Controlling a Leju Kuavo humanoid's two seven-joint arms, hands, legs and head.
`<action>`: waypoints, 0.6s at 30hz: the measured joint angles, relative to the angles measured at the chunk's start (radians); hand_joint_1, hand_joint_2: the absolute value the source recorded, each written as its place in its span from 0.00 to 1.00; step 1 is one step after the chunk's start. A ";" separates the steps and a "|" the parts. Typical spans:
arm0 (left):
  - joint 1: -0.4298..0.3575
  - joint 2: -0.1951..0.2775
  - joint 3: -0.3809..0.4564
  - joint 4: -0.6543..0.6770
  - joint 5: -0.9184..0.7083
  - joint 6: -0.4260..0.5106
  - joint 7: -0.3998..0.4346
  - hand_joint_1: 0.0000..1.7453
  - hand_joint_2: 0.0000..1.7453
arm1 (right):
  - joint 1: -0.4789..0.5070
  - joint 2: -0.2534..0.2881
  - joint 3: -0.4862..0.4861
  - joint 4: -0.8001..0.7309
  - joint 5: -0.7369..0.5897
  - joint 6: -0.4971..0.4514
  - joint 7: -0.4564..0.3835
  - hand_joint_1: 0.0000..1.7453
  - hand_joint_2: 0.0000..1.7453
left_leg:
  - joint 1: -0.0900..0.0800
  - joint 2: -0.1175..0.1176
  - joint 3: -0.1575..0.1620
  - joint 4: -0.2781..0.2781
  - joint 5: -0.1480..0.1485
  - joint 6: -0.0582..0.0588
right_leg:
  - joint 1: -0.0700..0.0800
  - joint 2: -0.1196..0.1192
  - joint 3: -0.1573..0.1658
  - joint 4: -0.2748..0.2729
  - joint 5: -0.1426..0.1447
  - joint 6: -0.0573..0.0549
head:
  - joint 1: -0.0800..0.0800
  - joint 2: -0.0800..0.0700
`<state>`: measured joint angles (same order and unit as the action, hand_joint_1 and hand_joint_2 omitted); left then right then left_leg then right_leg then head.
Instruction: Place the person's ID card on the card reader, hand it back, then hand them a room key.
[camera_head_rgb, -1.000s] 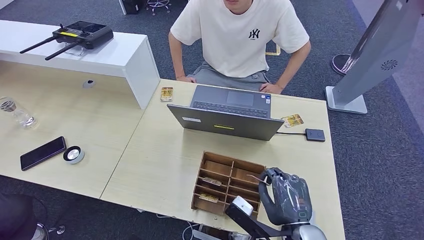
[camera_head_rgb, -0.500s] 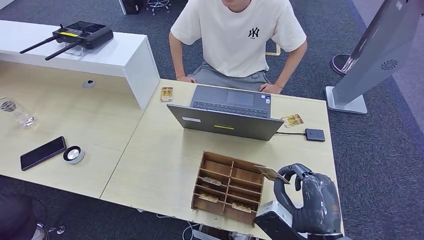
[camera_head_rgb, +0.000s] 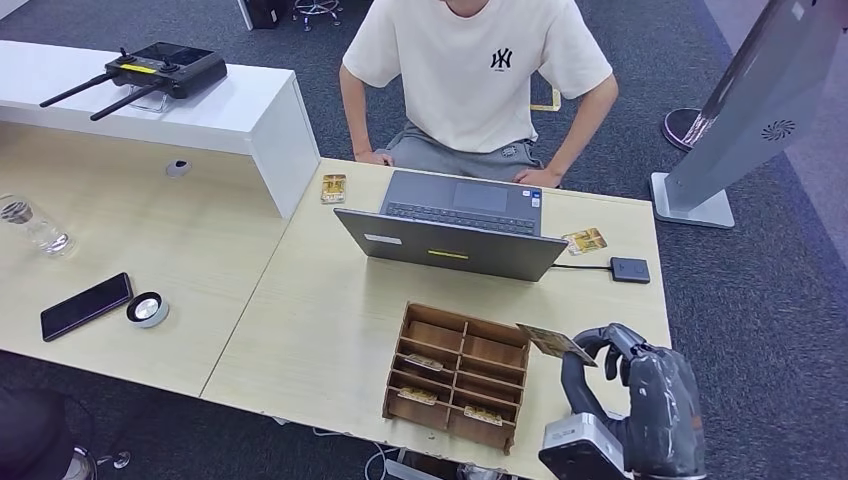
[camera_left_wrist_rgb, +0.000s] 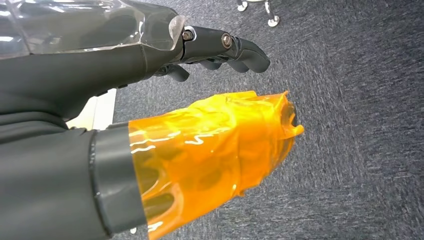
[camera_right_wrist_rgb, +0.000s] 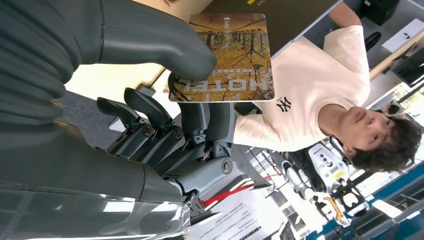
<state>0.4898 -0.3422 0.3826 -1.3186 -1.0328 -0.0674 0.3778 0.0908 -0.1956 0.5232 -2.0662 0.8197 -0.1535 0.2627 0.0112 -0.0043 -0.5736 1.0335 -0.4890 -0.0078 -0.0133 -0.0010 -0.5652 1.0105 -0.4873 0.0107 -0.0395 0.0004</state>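
Desk (camera_head_rgb: 320, 330) of light wood fills most of the head view, and a white raised counter (camera_head_rgb: 230, 115) stands at its far left with a black remote controller (camera_head_rgb: 165, 68) with antennas on top. A person (camera_head_rgb: 478, 75) in a cream T-shirt sits at the far edge of the desk, with both hands resting on that edge. An open grey laptop (camera_head_rgb: 455, 228) stands in front of the person, with the screen back toward the robot. Near the robot's edge stands a wooden organizer box (camera_head_rgb: 458, 375) with several compartments; a few cards lie in the compartments on its near and left side.

The right hand (camera_head_rgb: 640, 395) is raised just to the right of the box. It pinches a room key card (camera_head_rgb: 553, 344) between the thumb and the fingers (camera_right_wrist_rgb: 150, 107), while the other fingers are curled below it. The card is in the air, about upright, above the right end of the box. In the right wrist view the word HOTEL and a forest picture are seen on it.

The left hand (camera_left_wrist_rgb: 150, 115) hangs over grey carpet (camera_left_wrist_rgb: 350, 125); its fingers are slightly bent, apart from the thumb, which has an orange cover, and they hold nothing.

To the right of the laptop a small black card reader (camera_head_rgb: 630, 269) lies on the desk with a cable, and a yellowish card (camera_head_rgb: 585, 241) lies near it on its left. Another small card (camera_head_rgb: 333, 188) lies left of the laptop. On the left part of the desk are a black phone (camera_head_rgb: 86, 305), a round silver object (camera_head_rgb: 147, 309) just beside it, and a glass bottle (camera_head_rgb: 30, 225).
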 joint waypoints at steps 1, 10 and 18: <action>0.001 0.000 0.000 -0.001 0.000 0.000 0.000 0.00 0.00 | -0.002 0.001 0.000 -0.001 0.000 -0.001 -0.001 1.00 1.00 | 0.000 0.000 0.000 0.000 0.000 0.000 | 0.000 0.000 0.000 0.000 0.000 0.000 | 0.000 0.000; 0.000 0.000 -0.001 -0.004 -0.032 -0.009 -0.005 0.00 0.00 | -0.074 0.027 0.001 0.001 -0.027 0.023 0.002 1.00 1.00 | 0.000 0.000 0.000 0.000 0.000 0.000 | 0.000 0.000 0.001 0.000 0.000 0.000 | 0.000 0.000; -0.024 0.000 0.006 0.004 -0.117 -0.013 -0.061 0.00 0.00 | -0.237 0.110 0.002 0.084 -0.126 0.090 0.072 1.00 1.00 | 0.000 0.001 0.001 0.000 0.001 0.000 | 0.000 0.001 0.001 0.001 0.001 -0.001 | 0.000 0.000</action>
<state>0.4656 -0.3422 0.3886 -1.3146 -1.1494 -0.0806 0.3167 -0.1459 -0.0855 0.5255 -1.9822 0.6938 -0.0637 0.3346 0.0113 -0.0037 -0.5730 1.0333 -0.4878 -0.0080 -0.0132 -0.0005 -0.5644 1.0114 -0.4863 0.0095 -0.0396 0.0004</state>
